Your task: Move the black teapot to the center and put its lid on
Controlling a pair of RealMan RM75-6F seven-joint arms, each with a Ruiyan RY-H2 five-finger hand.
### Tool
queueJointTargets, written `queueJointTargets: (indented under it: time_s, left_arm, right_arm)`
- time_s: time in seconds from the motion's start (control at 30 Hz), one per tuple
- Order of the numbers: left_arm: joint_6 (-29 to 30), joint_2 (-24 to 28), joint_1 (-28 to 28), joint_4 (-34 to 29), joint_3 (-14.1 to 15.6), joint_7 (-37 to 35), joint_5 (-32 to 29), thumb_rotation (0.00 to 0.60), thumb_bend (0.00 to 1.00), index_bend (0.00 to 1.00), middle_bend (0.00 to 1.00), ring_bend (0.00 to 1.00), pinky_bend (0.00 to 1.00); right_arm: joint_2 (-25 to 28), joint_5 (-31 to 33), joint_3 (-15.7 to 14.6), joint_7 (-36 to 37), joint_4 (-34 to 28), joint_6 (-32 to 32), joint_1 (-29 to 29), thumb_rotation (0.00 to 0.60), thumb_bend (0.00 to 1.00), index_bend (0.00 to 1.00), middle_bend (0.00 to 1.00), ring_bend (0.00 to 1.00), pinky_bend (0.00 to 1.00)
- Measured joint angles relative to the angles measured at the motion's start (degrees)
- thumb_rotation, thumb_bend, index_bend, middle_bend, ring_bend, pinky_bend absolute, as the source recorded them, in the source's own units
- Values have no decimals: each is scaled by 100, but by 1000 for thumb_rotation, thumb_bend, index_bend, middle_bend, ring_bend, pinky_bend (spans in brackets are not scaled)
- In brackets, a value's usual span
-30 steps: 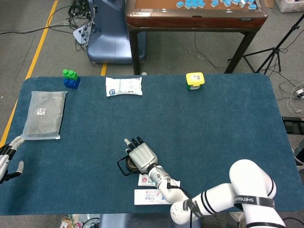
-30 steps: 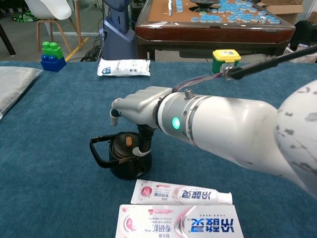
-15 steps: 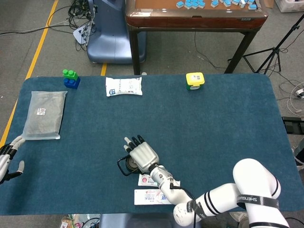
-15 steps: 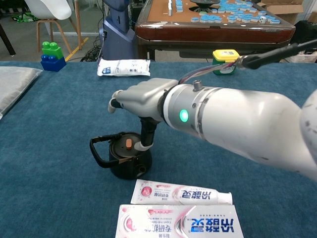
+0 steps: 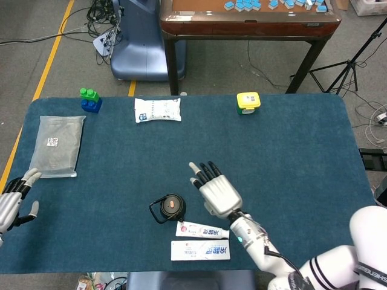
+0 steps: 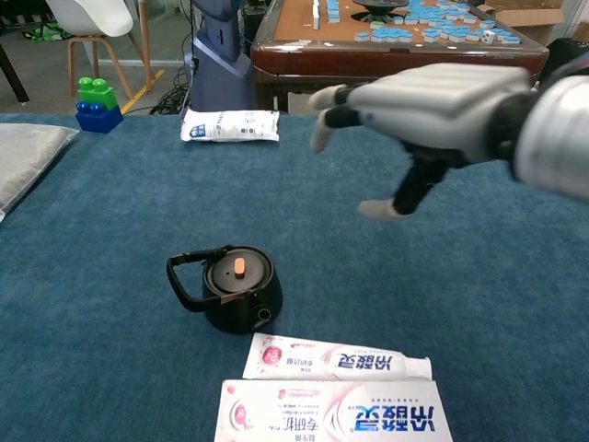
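Landmark: black teapot (image 6: 232, 296), standing on the blue table mat (image 5: 290, 151).

Nearest the robot, just in front of the teapot: toothpaste box (image 6: 335, 412), lying flat. Directly behind it, toothpaste tube (image 6: 337, 356), one end just beside the teapot base.

Teapot upright, lid (image 6: 236, 273) seated on top, orange knob (image 6: 239, 266) centered on the lid, loop handle (image 6: 185, 279) pointing toward the robot's left.

Right hand (image 5: 219, 191) raised above the mat, to the right of the teapot and apart from it. Fingers spread, nothing held. Same hand in chest view (image 6: 433, 101): palm down, thumb hanging below.

Left hand (image 5: 13, 200) far to the left of the teapot, at the mat edge. Fingers loosely apart, empty.

Beyond the teapot, well to its left: clear plastic packet (image 5: 57, 145), lying flat. Further back at the far edge: green and blue toy bricks (image 5: 90, 100) far left, white pouch (image 5: 158, 110) almost straight behind the teapot, yellow and green container (image 5: 248, 102) behind and to the right.
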Motion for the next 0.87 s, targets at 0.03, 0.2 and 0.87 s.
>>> queueJointTargets:
  time_s: [0.03,0.2,0.87]
  left_arm:
    - [33,69,-4,-166,-16,98,1,600,559,0,0,0,0]
    - [289,326,23,-862,-82,469,43,600,559,0,0,0,0]
    - [865,257,295,-1923,-97,1729,27,600,559,0,0,0,0]
  right_arm:
    - [161,-203,-144,61,-99,120,-150,600,329,226,0,0,0]
    - [1005,-1361,-882,533,-429,628,-948,600,330,226,0,0,0]
    - [2401,-4376,-2170,2720,1097,1564,-3708,600,330,226,0,0,0]
